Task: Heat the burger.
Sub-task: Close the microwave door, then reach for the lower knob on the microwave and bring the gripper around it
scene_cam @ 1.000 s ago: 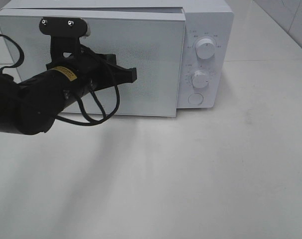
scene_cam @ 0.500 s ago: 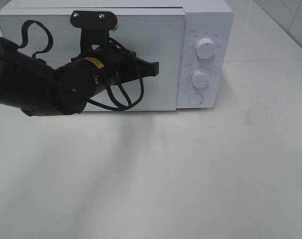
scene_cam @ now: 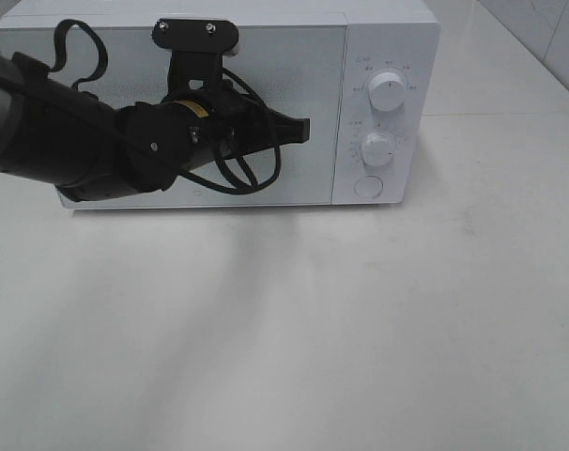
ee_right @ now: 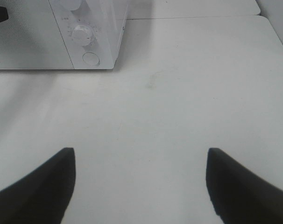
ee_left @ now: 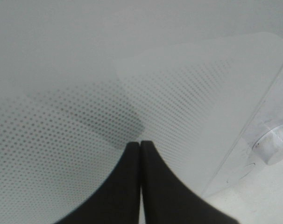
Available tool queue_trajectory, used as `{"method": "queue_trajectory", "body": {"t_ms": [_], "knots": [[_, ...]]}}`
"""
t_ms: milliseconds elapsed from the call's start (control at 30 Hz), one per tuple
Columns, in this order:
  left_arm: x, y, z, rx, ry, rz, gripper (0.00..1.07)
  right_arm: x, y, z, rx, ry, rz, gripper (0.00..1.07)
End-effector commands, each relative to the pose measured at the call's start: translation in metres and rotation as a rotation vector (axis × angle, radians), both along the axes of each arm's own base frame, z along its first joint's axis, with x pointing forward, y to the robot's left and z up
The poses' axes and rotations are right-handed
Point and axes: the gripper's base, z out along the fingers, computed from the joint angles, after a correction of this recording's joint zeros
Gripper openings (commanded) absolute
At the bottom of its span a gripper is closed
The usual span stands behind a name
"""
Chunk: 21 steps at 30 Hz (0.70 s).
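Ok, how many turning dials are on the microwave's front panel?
2. The upper dial sits near the top of the microwave control panel; the lower dial is directly below it. The flat round button underneath is not a dial. None appears hidden.

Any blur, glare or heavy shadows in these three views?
Exterior high: sharp, evenly lit, one soft shadow on the table. Left wrist: left pincer slightly soft at close range, throwing a grey shadow on the dotted door. Right wrist: right pincer soft-edged, table sharp, no glare.
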Motion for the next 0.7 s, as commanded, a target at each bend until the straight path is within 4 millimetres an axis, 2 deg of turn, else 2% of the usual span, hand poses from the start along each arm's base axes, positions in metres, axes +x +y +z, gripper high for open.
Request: {"method": "queue_trajectory", "body": {"t_ms": [33,167,233,333,400,433,467,500,533,567,700], "knots": [[-0.009,-0.003,0.010,0.016,0.027,-0.044,0.00,-0.004,0.000,0.000,-0.001,-0.031,-0.001,0.75],[-0.021,-0.001,0.010,0.043,0.068,-0.081,0.00,-0.004,0.000,0.000,-0.001,-0.031,-0.001,0.75],[-0.036,0.006,0.007,0.075,0.164,-0.124,0.00,-0.004,0.000,0.000,-0.001,-0.031,-0.001,0.75],[-0.040,0.008,0.006,0.083,0.190,-0.136,0.00,-0.004,0.000,0.000,-0.001,-0.031,-0.001,0.75],[-0.051,0.013,0.004,0.104,0.260,-0.169,0.21,-0.004,0.000,0.000,-0.001,-0.031,-0.001,0.75],[-0.051,0.013,0.004,0.104,0.260,-0.169,0.21,-0.004,0.000,0.000,-0.001,-0.031,-0.001,0.75],[-0.059,0.015,0.003,0.118,0.313,-0.196,0.53,-0.004,0.000,0.000,-0.001,-0.031,-0.001,0.75],[-0.062,0.016,0.004,0.122,0.334,-0.208,0.71,-0.004,0.000,0.000,-0.001,-0.031,-0.001,0.75],[-0.062,0.016,0.004,0.122,0.334,-0.208,0.71,-0.004,0.000,0.000,-0.001,-0.031,-0.001,0.75],[-0.068,0.018,0.006,0.130,0.372,-0.232,0.99,-0.004,0.000,0.000,-0.001,-0.031,-0.001,0.75],[-0.074,0.019,0.009,0.152,0.408,-0.273,1.00,-0.004,0.000,0.000,-0.001,-0.031,-0.001,0.75]]}}
